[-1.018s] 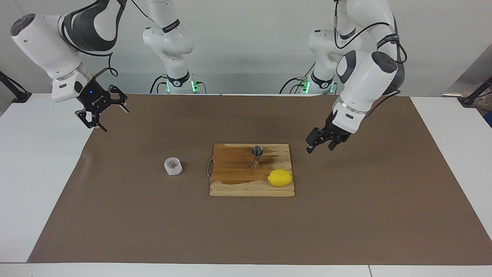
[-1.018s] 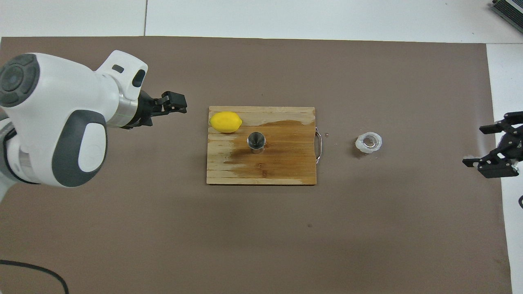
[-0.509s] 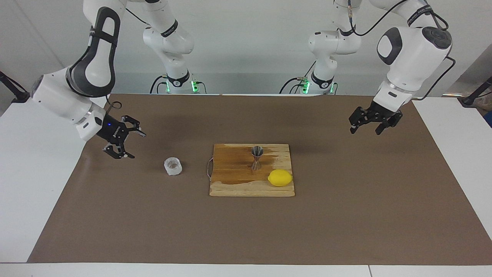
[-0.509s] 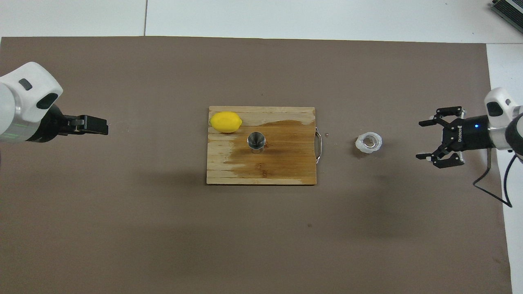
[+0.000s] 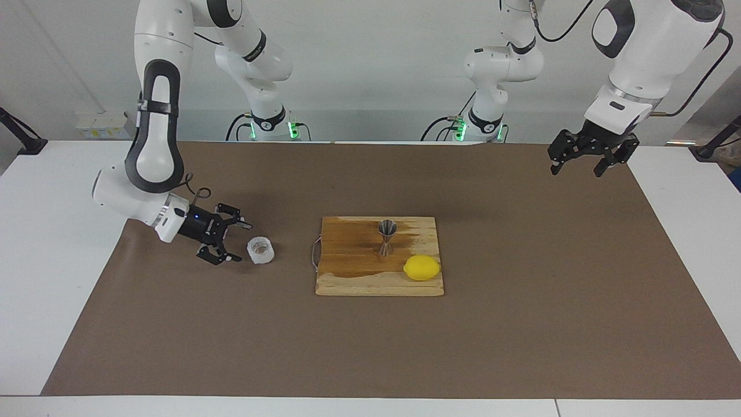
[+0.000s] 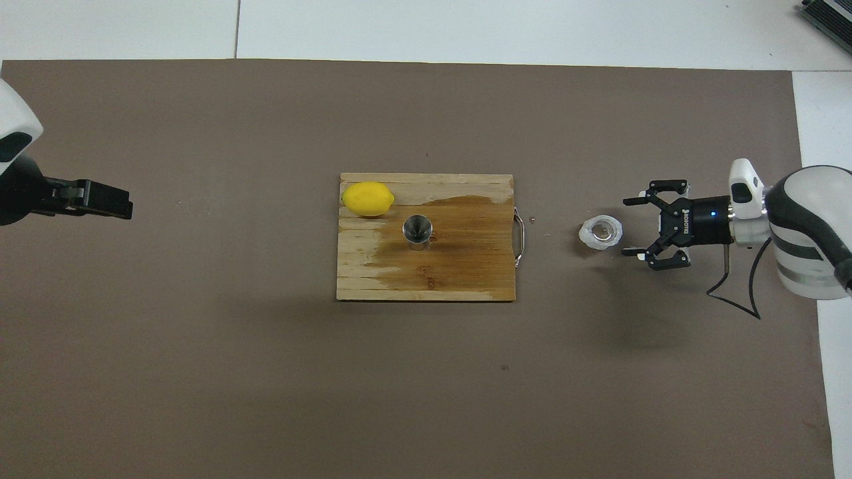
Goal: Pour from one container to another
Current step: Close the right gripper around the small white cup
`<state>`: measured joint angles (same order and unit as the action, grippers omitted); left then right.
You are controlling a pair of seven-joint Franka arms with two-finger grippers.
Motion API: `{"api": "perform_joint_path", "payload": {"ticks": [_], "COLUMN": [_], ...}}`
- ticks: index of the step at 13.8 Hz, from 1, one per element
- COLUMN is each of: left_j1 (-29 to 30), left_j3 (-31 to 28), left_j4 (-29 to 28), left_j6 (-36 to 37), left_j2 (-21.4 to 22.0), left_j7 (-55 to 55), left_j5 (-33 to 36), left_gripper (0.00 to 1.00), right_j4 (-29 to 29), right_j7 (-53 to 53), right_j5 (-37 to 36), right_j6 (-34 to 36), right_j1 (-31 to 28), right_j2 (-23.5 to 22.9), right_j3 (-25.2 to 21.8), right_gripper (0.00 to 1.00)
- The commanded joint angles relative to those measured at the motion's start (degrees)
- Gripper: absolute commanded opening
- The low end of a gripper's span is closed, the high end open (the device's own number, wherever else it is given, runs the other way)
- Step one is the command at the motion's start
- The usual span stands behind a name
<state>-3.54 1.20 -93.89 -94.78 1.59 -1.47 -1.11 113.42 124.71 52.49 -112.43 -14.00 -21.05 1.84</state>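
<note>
Right gripper [image 5: 234, 240]: low over the brown mat [image 5: 521, 324] at the right arm's end of the table, pointed sideways at the cup. Fingers spread wide, nothing between them. Tips sit just beside the cup wall, one on either side of its line; a small gap shows in the overhead view [image 6: 632, 226], so no contact.
Cup [image 5: 260, 250]: squat, translucent whitish, upright on the mat. It stands off the board, toward the right arm's end of the table, near the board's wire handle [image 5: 315, 255]. Overhead [image 6: 601, 232] a dark spot shows through the open top; contents cannot be told.
Jigger [image 5: 386, 236]: shiny steel hourglass, upright on the cutting board [image 5: 347, 284], open mouth up, seen as a round rim from overhead [image 6: 417, 231].
Cutting board: wooden, mid-table. A darker wet-looking patch covers much of its surface around the jigger.
Lemon [image 5: 421, 267]: on the board, at the corner farther from the robots and toward the left arm's end, near the jigger but not touching.
Left gripper [image 5: 587, 159]: raised high over the mat's edge at the left arm's end of the table, well apart from the board. Holds nothing. Its fingers are spread wide.
</note>
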Motion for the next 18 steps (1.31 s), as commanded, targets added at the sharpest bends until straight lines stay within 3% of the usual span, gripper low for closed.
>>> {"api": "perform_joint_path", "payload": {"ticks": [1,5,9,12,14,18], "left_j1": [1.16,0.9,1.08,1.08,1.08,1.08], "left_j3": [0.12,0.21,0.21,0.21,0.21,0.21], "left_j4": [1.95,1.25,0.98,0.98,0.98,0.98], "left_j6": [2.32,2.06,2.06,2.06,2.06,2.06], "left_j2": [-1.15,-0.44,-0.36,-0.36,-0.36,-0.36], "left_j7": [-0.73,-0.55,-0.2,-0.11,-0.11,-0.11], "left_j5": [0.76,0.76,0.84,0.84,0.76,0.76], "left_gripper": [1.0,1.0,1.0,1.0,1.0,1.0], "right_j4": [2.76,4.17,5.14,4.18,2.95,1.11], "right_j7": [5.44,8.45,8.71,8.36,5.74,-11.46], "right_j5": [4.27,5.35,5.35,5.17,4.82,0.53], "right_j6": [-1.03,-4.09,-8.59,-8.59,-8.24,-8.59], "right_j1": [0.38,3.01,4.78,4.95,5.13,11.62], "right_j2": [-0.31,-1.01,-1.19,-0.76,0.56,5.83], "right_j3": [0.27,0.18,0.18,0.44,0.88,1.32], "right_gripper": [1.0,1.0,0.38,0.02,0.01,0.01]}}
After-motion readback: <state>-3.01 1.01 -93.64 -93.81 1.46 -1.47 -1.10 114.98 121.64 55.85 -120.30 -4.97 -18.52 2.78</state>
